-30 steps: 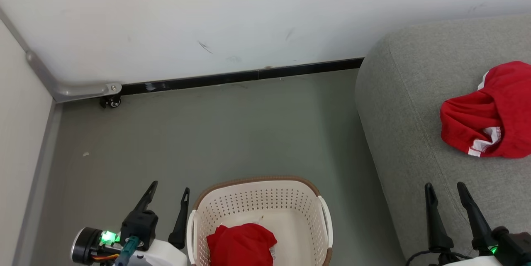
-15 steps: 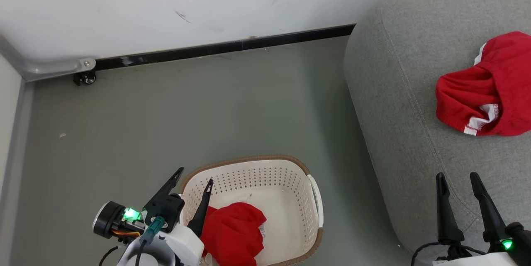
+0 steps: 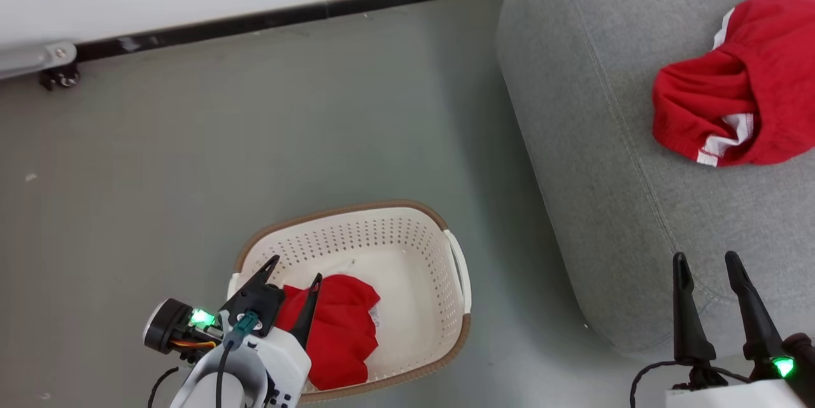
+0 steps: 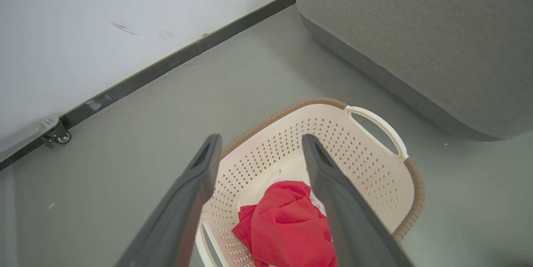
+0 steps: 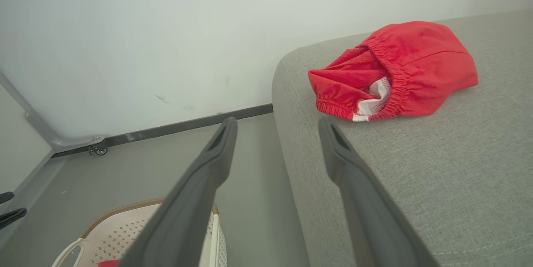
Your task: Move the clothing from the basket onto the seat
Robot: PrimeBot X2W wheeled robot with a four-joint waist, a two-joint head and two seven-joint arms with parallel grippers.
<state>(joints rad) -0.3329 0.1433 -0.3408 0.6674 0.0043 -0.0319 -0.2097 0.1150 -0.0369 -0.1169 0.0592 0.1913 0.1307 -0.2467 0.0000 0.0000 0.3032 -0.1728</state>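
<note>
**Laundry transfer, judged about half done.** The large, light grey, fabric-upholstered seat (image 3: pixel 605 204) with rounded edges takes up the right of the head view. The cream-white, perforated plastic basket (image 3: pixel 356 236) with a brown rim stands on the grey floor (image 3: pixel 191 172) near the seat but apart from its edge.

The first garment (image 3: pixel 732 96), soft bright red fabric with white trim, lies crumpled on the seat, well back from the rounded edge. The second garment (image 3: pixel 337 331), of the same red fabric, lies bunched on the basket's base toward its left wall.

The left gripper (image 3: pixel 296 268) hovers over that heap, its two dark fingers spread wide with nothing held between them. Whether a fingertip touches the cloth cannot be told. The right gripper (image 3: pixel 707 256) hangs at the seat's near edge, likewise spread wide and empty.

Judging by its folds, the second garment is light, limp and not fragile. It will probably sag and trail when lifted, and a dangling hem could catch on the rim. The best hold appears to be the raised ridge of bunched cloth at the top of the heap, pinched through several layers, not a flat edge lying against the base.
</note>
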